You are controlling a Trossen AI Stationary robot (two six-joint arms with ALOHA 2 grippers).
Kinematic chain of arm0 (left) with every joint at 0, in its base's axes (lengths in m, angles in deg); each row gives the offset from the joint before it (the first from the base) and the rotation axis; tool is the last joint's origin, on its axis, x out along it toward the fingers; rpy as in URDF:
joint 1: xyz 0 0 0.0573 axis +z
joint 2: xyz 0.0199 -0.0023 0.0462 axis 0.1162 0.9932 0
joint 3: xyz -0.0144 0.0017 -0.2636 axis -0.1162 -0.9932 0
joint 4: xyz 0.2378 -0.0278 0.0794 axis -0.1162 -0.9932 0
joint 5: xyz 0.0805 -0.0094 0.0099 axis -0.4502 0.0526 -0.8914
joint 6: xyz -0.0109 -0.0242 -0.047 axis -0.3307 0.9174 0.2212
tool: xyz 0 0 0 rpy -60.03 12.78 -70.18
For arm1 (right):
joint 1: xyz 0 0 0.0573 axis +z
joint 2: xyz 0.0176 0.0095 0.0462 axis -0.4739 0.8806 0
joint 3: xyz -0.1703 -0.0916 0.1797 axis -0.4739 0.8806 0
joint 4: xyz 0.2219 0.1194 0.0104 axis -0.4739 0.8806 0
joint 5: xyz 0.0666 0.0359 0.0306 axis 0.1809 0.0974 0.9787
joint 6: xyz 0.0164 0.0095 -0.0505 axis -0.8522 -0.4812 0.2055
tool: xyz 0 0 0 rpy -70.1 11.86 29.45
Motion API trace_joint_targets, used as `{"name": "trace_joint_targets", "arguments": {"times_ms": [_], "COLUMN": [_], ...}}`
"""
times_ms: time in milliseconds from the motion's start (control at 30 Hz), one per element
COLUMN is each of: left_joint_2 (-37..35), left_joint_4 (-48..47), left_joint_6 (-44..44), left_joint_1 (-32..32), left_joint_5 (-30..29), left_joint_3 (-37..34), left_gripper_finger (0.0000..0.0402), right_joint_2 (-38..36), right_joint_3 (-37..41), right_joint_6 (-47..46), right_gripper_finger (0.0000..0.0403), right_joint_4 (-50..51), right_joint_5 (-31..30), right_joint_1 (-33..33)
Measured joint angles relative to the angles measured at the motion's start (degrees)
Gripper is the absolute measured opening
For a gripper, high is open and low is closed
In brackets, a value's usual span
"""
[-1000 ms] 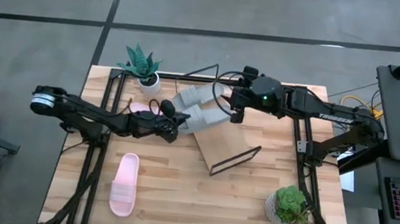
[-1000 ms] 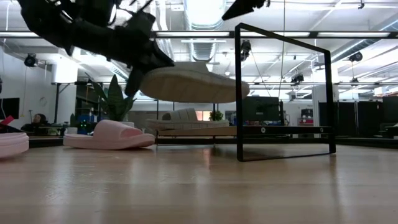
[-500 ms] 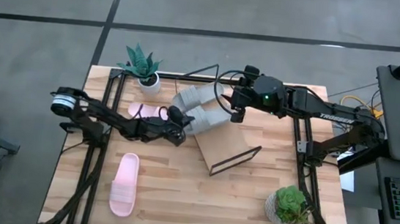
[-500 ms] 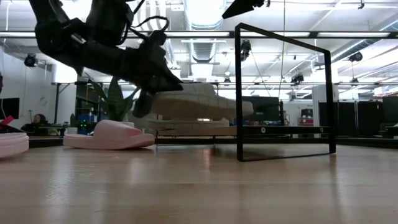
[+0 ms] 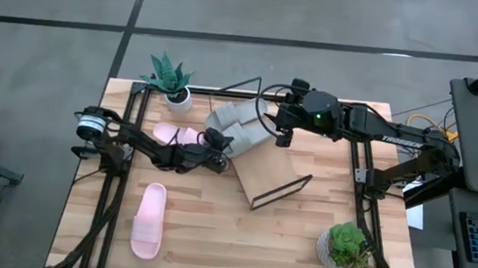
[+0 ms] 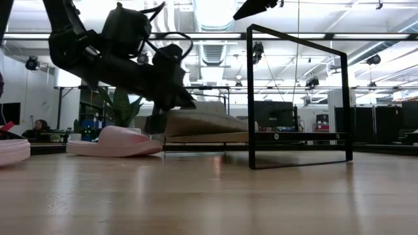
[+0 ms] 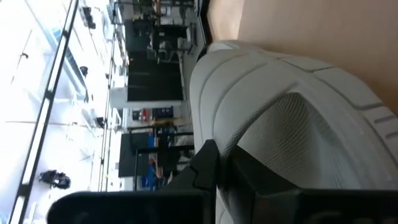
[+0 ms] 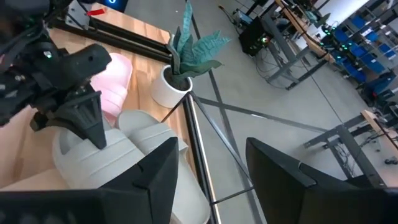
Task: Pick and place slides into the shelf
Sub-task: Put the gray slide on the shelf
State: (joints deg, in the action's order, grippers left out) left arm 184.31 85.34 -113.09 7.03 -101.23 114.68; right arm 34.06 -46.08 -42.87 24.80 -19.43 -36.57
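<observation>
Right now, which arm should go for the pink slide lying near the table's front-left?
Left. Its hand is on that half of the table, though it is at a grey slide on the shelf. The right hand hovers over the shelf, farther from the pink slide.

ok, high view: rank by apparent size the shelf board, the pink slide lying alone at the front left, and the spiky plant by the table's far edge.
1. Shelf board, largest, though the grey slides cover its upper end.
2. Pink slide and spiky plant: too close to rank; the slide is longer, the plant's leaves spread wider.
</observation>
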Motion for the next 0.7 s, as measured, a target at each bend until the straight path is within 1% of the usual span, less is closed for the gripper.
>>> {"name": "trace_joint_targets", "arguments": {"times_ms": [100,333,433,567,700], "left_joint_2": [2.37,6.11,6.17,5.50,4.83], "left_joint_4": [0.01,-0.17,-0.49,-0.80,-0.79], "left_joint_6": [0.04,0.24,2.89,4.56,4.65], "left_joint_1": [-0.02,0.00,0.02,0.02,0.07], "left_joint_5": [-3.32,-4.67,-4.68,-4.90,-4.83], "left_joint_3": [2.00,4.16,4.01,3.91,3.99], "left_gripper_finger": [0.0000,0.0000,0.0002,0.0022,0.0056], "right_joint_2": [0.02,0.04,0.06,0.07,0.07], "right_joint_3": [0.02,0.11,0.15,0.15,0.17], "right_joint_6": [0.01,-0.01,-0.08,-0.34,-0.49], "right_gripper_finger": [0.0175,0.0173,0.0173,0.0175,0.0174], "right_joint_4": [0.06,1.14,1.60,1.93,1.96], "right_joint_5": [1.43,2.24,2.24,2.24,2.24], "right_joint_1": [-0.01,0.00,0.01,0.01,0.01]}}
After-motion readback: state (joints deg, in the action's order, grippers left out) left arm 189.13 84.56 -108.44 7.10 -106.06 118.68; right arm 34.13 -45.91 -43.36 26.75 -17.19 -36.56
